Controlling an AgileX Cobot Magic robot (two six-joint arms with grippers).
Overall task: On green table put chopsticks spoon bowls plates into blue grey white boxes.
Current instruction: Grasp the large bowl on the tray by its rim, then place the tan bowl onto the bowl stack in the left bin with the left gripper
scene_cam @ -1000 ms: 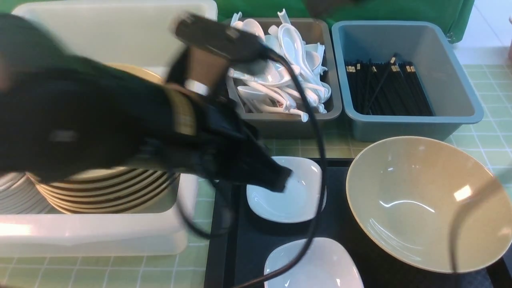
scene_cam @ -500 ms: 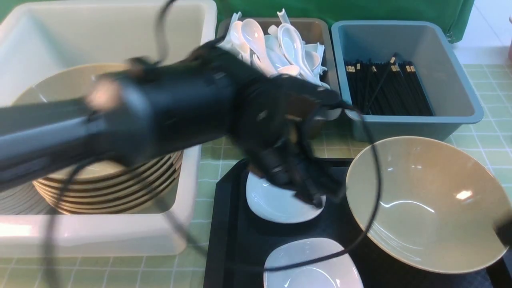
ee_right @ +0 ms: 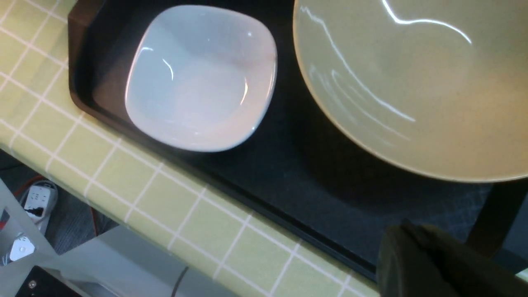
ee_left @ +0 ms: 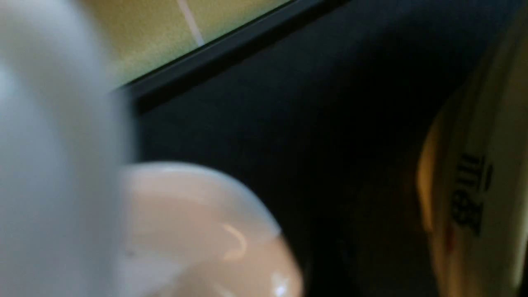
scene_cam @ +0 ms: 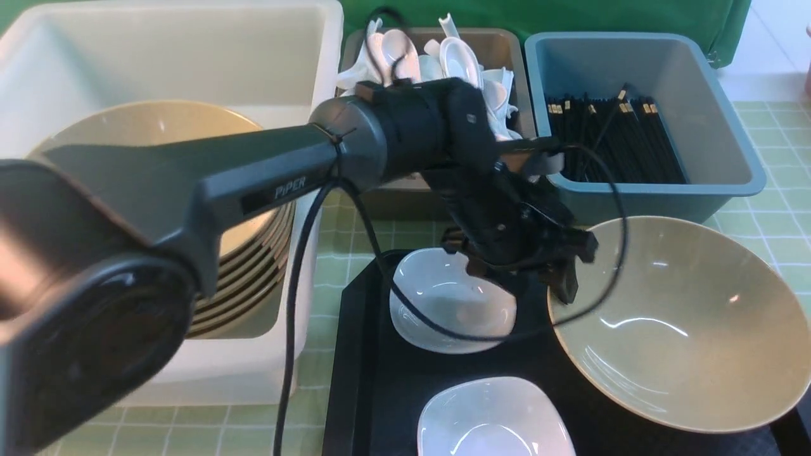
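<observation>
**Now: left arm at the big bowl's rim, right arm raised and empty**

Note where your left gripper point(scene_cam: 561, 282) sits: right at the near-left rim of the large tan bowl point(scene_cam: 678, 329), fingers pointing down. My read is that you are setting up an edge grip. The bowl is too wide to take any other way, and a rim pinch lets you carry it over to the stack. Whether the jaws have bitten the rim yet you cannot tell from these views: the front view hides the fingertips' far side, and the left wrist view is blurred, showing only the bowl's outer wall close by.

Your right gripper point(ee_right: 412, 247) is closed on nothing, hanging well above the table by the near edge of the black tray point(scene_cam: 361, 354), clear of the left arm's path.

Task pieces waiting on the tray:
- the tan bowl, right side
- one white square dish point(scene_cam: 443, 304) just beside the left gripper
- a second white dish point(scene_cam: 494, 418) nearer you

Boxes on the green table point(scene_cam: 779, 221):
- white box point(scene_cam: 317, 38): nested stack of tan bowls point(scene_cam: 158, 126), the likely home for this one
- grey box point(scene_cam: 405, 202): heaped white spoons point(scene_cam: 456, 57)
- blue box point(scene_cam: 728, 183): black chopsticks point(scene_cam: 614, 145), laid roughly parallel

Watch the trailing cable near the first dish.
</observation>
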